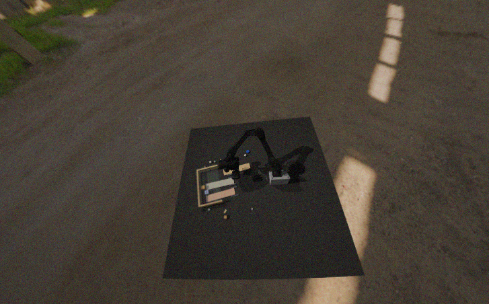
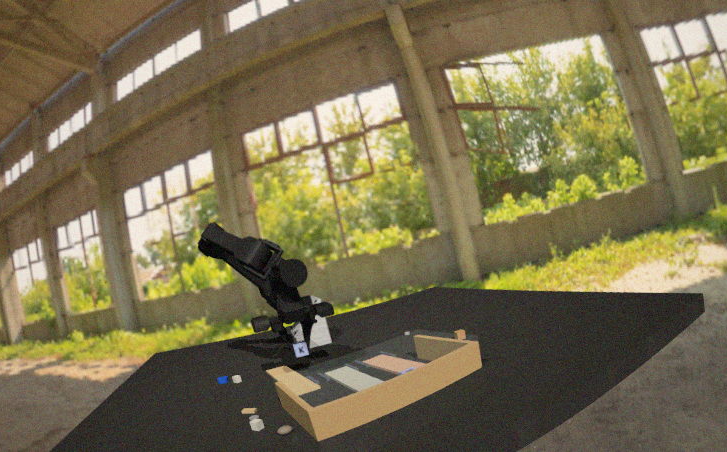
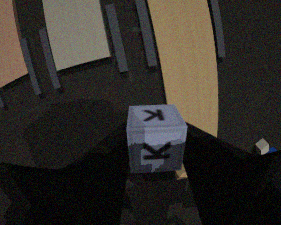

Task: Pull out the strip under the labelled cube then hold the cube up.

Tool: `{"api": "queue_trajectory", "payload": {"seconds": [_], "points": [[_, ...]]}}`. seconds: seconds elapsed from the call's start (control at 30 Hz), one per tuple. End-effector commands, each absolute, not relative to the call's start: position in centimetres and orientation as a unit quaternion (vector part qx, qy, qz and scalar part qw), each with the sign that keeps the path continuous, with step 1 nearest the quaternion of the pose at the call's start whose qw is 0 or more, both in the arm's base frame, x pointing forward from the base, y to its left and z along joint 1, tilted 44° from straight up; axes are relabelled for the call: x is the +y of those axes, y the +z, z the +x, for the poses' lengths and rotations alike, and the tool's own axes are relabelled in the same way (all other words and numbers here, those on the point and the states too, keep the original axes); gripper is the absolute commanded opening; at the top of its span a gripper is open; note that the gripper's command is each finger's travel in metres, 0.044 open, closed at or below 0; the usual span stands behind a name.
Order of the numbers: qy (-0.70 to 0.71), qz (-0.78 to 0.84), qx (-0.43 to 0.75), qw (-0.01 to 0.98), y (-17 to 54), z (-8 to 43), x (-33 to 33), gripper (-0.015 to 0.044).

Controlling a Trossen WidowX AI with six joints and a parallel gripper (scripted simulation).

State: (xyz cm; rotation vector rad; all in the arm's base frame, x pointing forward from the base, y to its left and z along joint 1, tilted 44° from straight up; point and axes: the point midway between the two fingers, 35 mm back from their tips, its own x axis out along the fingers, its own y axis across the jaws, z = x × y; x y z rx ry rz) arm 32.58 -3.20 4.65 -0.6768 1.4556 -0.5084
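The labelled cube (image 2: 300,349) (image 3: 156,141), pale blue with a black K, is held off the surface. My gripper (image 2: 300,344) (image 3: 153,127) is shut on it, with a black finger on each side. In the wrist view the cube appears in front of the near end of the tan strip. The tan strip (image 1: 245,167) (image 2: 294,380) (image 3: 190,64) reaches out past the open side of the wooden tray (image 1: 198,188) (image 2: 400,393). The pale grey strip (image 1: 220,183) (image 2: 353,378) (image 3: 76,34) and the pink strip (image 1: 220,194) (image 2: 393,363) (image 3: 5,44) lie inside the tray.
An orange block (image 1: 203,187) and a light blue block (image 1: 206,192) are at the tray's far end. A blue piece (image 1: 247,151) (image 2: 222,380) and a white piece (image 1: 245,155) (image 2: 236,379) lie outside. Another orange block (image 1: 224,216) (image 2: 459,334) sits beyond the opposite wall.
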Motion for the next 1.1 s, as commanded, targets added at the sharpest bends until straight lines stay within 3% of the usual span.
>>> {"api": "queue_trajectory", "payload": {"seconds": [0.0, 1.07], "points": [[-0.225, -0.298, 0.645, 0.666, 4.3, 30.8, -3.1, 0.0], [-0.224, -0.299, 0.646, 0.666, 6.7, 29.6, -0.6, 0.0]]}}
